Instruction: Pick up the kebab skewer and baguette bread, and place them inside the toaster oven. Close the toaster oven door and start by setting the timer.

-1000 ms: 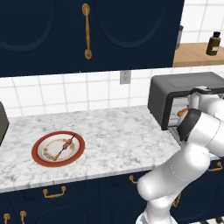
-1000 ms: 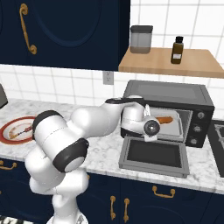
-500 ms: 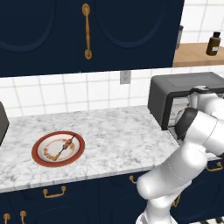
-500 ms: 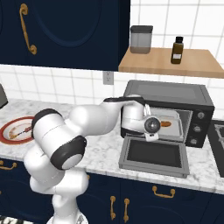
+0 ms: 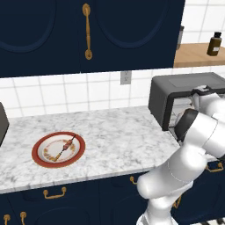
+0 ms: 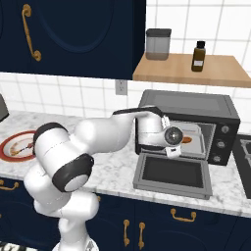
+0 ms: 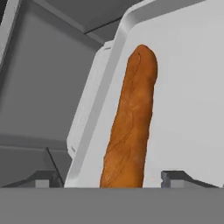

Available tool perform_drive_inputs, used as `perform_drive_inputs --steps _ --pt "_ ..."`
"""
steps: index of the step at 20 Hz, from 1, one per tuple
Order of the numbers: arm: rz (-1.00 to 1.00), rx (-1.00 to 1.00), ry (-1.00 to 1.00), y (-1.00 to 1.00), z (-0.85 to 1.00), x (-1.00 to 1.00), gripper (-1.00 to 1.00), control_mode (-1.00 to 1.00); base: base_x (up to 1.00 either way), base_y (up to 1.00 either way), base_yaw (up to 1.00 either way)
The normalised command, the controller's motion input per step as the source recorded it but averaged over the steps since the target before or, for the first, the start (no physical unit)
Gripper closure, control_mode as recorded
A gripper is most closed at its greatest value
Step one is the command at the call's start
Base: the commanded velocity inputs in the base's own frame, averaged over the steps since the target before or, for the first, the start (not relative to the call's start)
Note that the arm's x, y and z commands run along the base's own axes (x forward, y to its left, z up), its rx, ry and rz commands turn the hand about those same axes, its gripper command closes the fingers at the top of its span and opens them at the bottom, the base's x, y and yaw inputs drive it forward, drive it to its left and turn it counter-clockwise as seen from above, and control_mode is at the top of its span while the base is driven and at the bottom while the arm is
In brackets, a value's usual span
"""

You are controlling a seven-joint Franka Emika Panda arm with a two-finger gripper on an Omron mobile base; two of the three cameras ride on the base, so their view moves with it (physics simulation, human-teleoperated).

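Your tool (image 7: 105,178) stands with jaws spread wide, the golden-brown, crusty baguette bread (image 7: 130,129) lying free between them on a pale tray (image 7: 188,87) inside the toaster oven (image 6: 193,105). Its door (image 6: 171,174) hangs open. Well apart on the tabletop (image 5: 118,132), the kebab skewer (image 5: 65,146) rests on a red-rimmed plate (image 5: 39,160).

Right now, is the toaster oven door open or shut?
Open. The toaster oven door lies folded down flat on the counter, and the baguette bread rests on the tray inside.

Navy cabinets (image 5: 88,30) with brass handles (image 5: 87,30) are hanging at twelve o'clock over white wall tiles (image 5: 66,94). A marble counter (image 5: 114,136) is running across; a wooden shelf (image 6: 191,71) is sitting at two o'clock.
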Motion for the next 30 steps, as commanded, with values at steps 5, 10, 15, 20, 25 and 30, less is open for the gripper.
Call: perform_drive_inputs --steps 5,10,15,20,25,30 --pt "0.01 0.00 0.02 0.35 0.58 -0.88 -1.00 -1.00 0.00 0.00 0.00" --pt "0.14 -0.07 0.06 0.84 0.66 -0.96 -1.00 -1.00 0.00 0.00 0.00" --pt "0.21 -0.17 0.27 1.00 0.62 -0.69 -1.00 -1.00 0.00 0.00 0.00" --pt "0.08 -0.16 0.29 1.00 0.26 -0.33 -1.00 -1.00 0.00 0.00 0.00" --pt "0.00 -0.02 0.11 1.00 0.05 -0.13 -1.00 -1.00 0.00 0.00 0.00" --pt "0.00 0.00 0.09 1.00 0.00 -0.05 -1.00 -1.00 0.00 0.00 0.00"
